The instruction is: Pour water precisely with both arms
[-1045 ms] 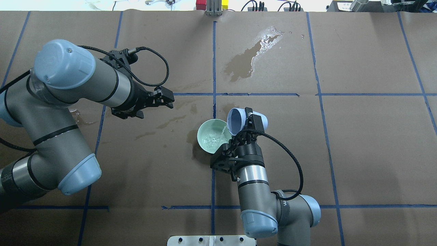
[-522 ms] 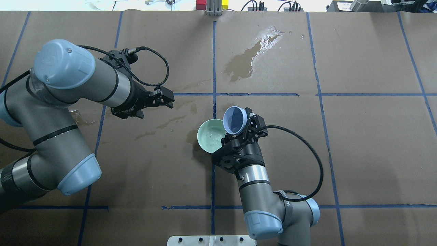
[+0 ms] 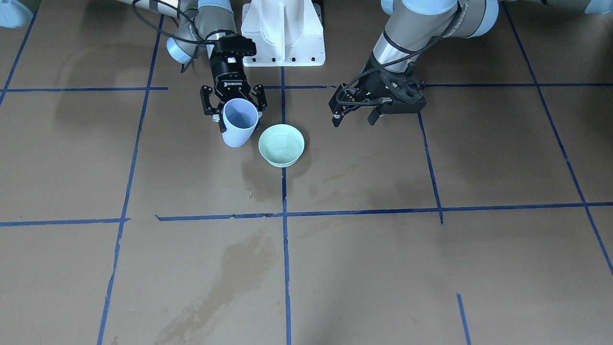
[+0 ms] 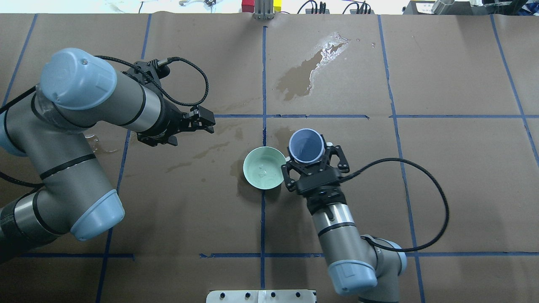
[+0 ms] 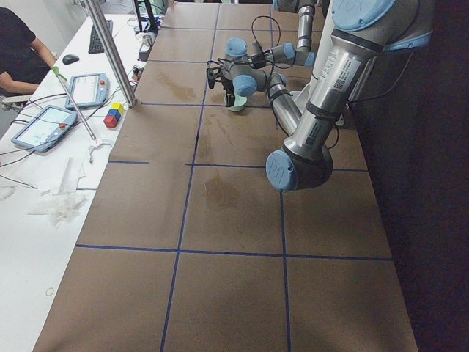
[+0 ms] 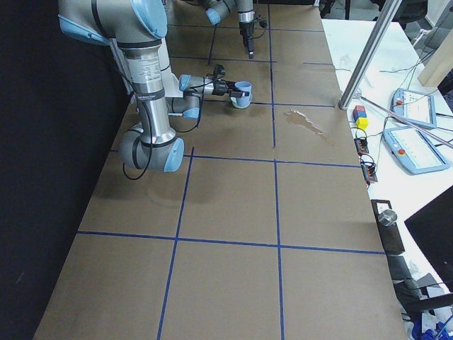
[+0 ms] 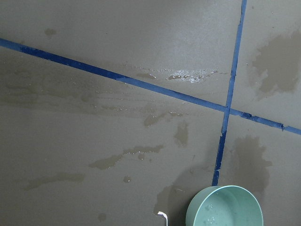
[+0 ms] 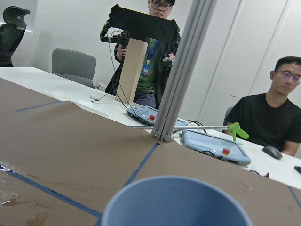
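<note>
My right gripper [image 4: 307, 153] is shut on a light-blue cup [image 4: 306, 144], held upright just right of the mint-green bowl [image 4: 246, 165]. In the front view the cup [image 3: 238, 125] hangs in the right gripper [image 3: 239, 118] beside the bowl [image 3: 281, 160], its base well above the paper. A little clear water [image 4: 263, 170] lies in the bowl. The cup's rim [image 8: 176, 202] fills the bottom of the right wrist view. My left gripper [image 4: 209, 123] is open and empty, hovering left of and beyond the bowl. The left wrist view shows the bowl's rim [image 7: 197, 207] at the bottom edge.
Brown paper with blue tape lines covers the table. A large wet patch [image 4: 309, 71] lies at the far centre, with smaller damp marks [image 4: 210, 148] near the bowl. The white pedestal [image 3: 283, 33] stands between the arms. Operators and teach pendants [image 6: 414, 149] are beyond the far edge.
The right gripper has turned the cup from tilted over the bowl back to upright and moved it right, off the bowl. The stream has stopped. The left arm has not moved.
</note>
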Tool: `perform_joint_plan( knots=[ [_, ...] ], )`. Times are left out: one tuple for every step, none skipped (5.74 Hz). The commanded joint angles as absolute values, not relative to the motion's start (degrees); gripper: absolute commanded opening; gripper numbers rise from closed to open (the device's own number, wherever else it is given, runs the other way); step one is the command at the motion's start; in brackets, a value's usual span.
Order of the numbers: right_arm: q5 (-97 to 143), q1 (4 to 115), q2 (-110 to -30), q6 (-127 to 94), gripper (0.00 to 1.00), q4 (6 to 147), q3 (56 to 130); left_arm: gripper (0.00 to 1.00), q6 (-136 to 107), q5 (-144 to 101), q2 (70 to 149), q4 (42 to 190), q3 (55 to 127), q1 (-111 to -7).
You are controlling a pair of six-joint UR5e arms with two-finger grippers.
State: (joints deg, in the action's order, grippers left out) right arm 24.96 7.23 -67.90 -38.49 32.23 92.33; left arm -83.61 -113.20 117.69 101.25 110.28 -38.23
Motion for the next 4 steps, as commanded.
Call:
perform_joint_plan(
  knots=[
    [25.0, 7.5, -76.9, -52.1, 0.0, 24.8, 93.2, 1.0, -83.7, -113.2, 117.7, 101.2, 110.3, -38.2],
    [25.0, 7.7, -82.7, -52.0, 0.0, 18.3, 93.3, 1.0, -83.7, -113.2, 117.7, 101.2, 110.4, -38.2],
    [25.0, 8.1, -87.8, -52.1, 0.0, 13.1, 93.3, 1.0, -83.7, -113.2, 117.6, 101.2, 110.5, -38.2],
    [25.0, 9.7, -92.0, -52.2, 0.0, 8.8, 93.2, 1.0, -83.7, -113.2, 117.6, 101.2, 110.5, -38.2]
  ],
)
